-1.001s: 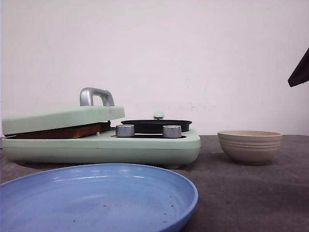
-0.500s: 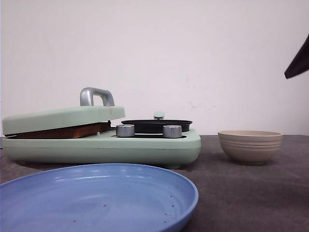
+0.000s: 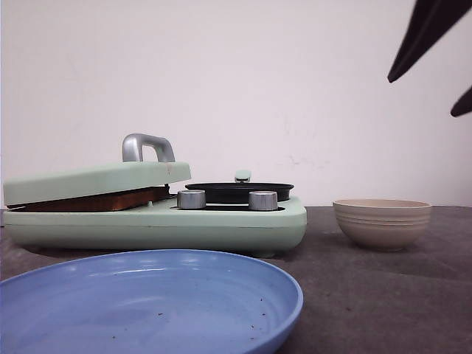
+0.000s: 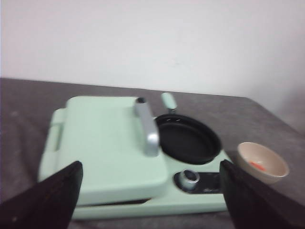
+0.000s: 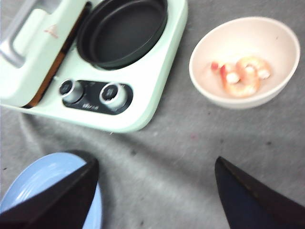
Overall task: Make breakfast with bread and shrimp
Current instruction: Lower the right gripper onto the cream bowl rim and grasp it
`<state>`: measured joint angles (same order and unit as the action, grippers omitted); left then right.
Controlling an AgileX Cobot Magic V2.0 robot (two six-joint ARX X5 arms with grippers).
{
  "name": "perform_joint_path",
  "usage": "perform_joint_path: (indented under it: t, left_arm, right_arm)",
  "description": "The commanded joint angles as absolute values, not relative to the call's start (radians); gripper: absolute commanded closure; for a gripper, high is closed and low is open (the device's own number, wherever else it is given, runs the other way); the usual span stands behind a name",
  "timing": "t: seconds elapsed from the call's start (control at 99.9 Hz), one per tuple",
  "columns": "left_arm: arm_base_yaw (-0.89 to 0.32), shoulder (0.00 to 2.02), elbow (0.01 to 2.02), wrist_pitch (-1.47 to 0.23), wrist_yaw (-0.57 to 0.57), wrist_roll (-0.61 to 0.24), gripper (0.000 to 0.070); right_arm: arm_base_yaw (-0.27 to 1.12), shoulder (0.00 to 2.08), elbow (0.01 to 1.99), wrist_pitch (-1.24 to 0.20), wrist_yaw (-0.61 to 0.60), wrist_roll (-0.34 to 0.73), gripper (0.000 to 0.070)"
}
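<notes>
My right fingers, spread and empty, hover above the counter; the shrimp lie ahead in the bowl beside the cooker.

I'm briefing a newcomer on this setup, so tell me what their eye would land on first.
The mint-green breakfast maker dominates the table's left half, its handled lid down on the bread and a black pan set in its right side. Right of it sits a beige bowl holding the shrimp. A large blue plate fills the foreground.
</notes>
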<state>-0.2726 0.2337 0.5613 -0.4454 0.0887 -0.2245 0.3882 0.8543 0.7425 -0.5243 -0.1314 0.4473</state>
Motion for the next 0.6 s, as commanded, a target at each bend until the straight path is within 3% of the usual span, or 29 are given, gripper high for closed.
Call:
perform_joint_path:
  t: [0.0,0.2,0.59]
  left_arm:
    - [-0.274,0.211,0.564,-0.452,0.08,-0.227,0.0185]
    - [-0.274,0.171,0.564,-0.489,0.07,-0.221,0.0185]
    - [-0.274,0.17,0.564,-0.504,0.07,-0.211,0.0185]
  right_arm:
    - [0.362,0.946,0.833,-0.557,-0.132,0.361,0.0231]
    - [0.266,1.19,1.071,-0.647,-0.131,0.247,0.0231]
    - [0.148,1.541,1.325,-0.704,-0.125,0.2,0.0231]
